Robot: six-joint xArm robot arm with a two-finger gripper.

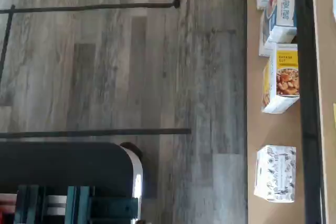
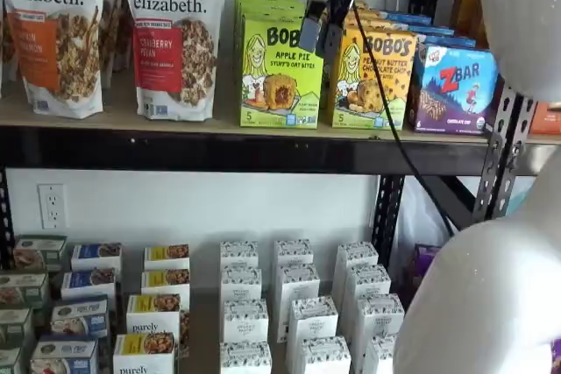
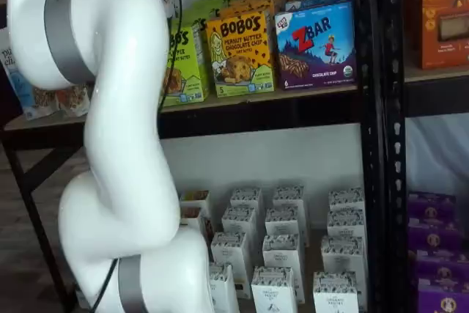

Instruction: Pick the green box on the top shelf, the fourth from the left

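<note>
The green box (image 2: 280, 72) stands upright at the front of the top shelf (image 2: 219, 151), with more lime-green boxes lined up behind it. My gripper (image 2: 317, 48) hangs from above in a shelf view, in front of the green box's upper right corner. Its two black fingers (image 2: 308, 28) stand apart with a gap between them and hold nothing. In a shelf view the green box (image 3: 183, 64) is partly hidden behind my white arm (image 3: 110, 144), and the fingers do not show there. The wrist view shows floor and lower-shelf boxes, not the green box.
A yellow-orange Bobo's box (image 2: 372, 76) stands right of the green box, then a blue Z Bar box (image 2: 451, 89). Granola bags (image 2: 175, 37) stand to its left. A black cable (image 2: 394, 137) hangs from the gripper. Rows of white boxes (image 2: 294, 304) fill the lower shelf.
</note>
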